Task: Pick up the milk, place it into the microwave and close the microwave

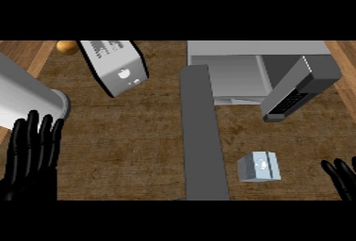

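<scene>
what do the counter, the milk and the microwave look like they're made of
Counter: looks like wood, matte, brown with fine streaky grain.
Milk: probably a coated paper carton, judging by its pale blue-grey boxy shape with flat faces and a printed mark on top.
Microwave: seems painted or brushed metal, plain grey panels with a soft sheen; its open door is a darker grey with a black panel.
</scene>
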`<state>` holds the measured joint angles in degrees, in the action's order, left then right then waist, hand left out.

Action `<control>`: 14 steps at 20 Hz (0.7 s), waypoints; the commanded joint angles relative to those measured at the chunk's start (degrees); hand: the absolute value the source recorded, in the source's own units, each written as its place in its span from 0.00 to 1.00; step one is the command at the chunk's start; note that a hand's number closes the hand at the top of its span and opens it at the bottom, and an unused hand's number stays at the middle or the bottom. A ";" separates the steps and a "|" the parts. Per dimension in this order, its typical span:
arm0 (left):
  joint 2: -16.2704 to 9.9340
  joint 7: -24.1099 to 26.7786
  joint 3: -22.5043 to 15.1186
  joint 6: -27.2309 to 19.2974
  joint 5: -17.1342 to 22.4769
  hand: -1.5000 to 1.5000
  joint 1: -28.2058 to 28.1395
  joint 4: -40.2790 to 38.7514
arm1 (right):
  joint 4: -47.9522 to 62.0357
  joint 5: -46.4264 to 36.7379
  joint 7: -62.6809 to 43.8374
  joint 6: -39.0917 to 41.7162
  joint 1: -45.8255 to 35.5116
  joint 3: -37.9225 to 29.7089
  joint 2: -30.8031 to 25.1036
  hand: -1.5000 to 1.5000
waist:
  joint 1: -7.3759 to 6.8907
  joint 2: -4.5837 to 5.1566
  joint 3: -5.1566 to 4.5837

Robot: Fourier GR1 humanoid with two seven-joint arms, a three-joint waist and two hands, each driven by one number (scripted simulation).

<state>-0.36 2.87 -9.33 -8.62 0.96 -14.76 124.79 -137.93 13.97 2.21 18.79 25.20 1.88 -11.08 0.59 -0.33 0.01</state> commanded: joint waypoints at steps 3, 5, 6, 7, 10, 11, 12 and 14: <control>-1.92 6.86 0.67 4.23 4.43 0.00 -12.64 4.21 | -8.74 -0.55 1.89 2.36 10.54 1.19 1.81 0.00 | -0.27 -0.03 -0.04; -2.89 7.47 3.06 6.24 8.18 0.00 -14.35 5.10 | -4.00 -1.53 6.84 4.46 10.62 -1.60 1.73 0.00 | -0.39 0.04 -0.02; -0.22 13.46 -2.94 5.96 3.40 0.00 -18.29 2.74 | -5.91 -8.72 6.10 1.74 10.24 4.44 4.66 0.00 | -0.61 -0.07 -0.07; -1.10 14.51 -0.25 6.58 5.16 0.00 -18.88 2.72 | -6.65 -4.09 7.97 4.84 13.54 -0.18 1.83 0.00 | -0.31 -0.09 -0.04; -3.12 14.32 1.81 9.15 8.51 0.00 -22.43 5.32 | -4.84 -8.69 11.52 4.73 15.36 1.37 3.71 0.00 | -0.42 -0.09 -0.04; -2.07 14.83 1.37 7.95 6.56 0.00 -20.09 3.21 | -0.10 -6.73 16.62 7.31 15.94 -2.51 2.91 0.00 | -0.15 0.00 0.00; -3.81 8.75 2.73 7.96 9.23 0.00 -21.63 10.19 | -3.81 -10.41 11.23 3.89 14.08 2.32 4.86 0.00 | -0.55 0.09 -0.02; -4.60 16.76 3.79 12.40 11.17 0.00 -28.77 8.48 | -5.39 -10.71 9.24 3.67 14.61 3.05 4.76 0.00 | -1.14 -0.01 -0.07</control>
<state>-3.24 15.49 -7.75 -0.17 8.67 -36.35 131.15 -139.16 6.15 13.74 23.23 38.28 3.45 -7.06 0.03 -0.32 -0.02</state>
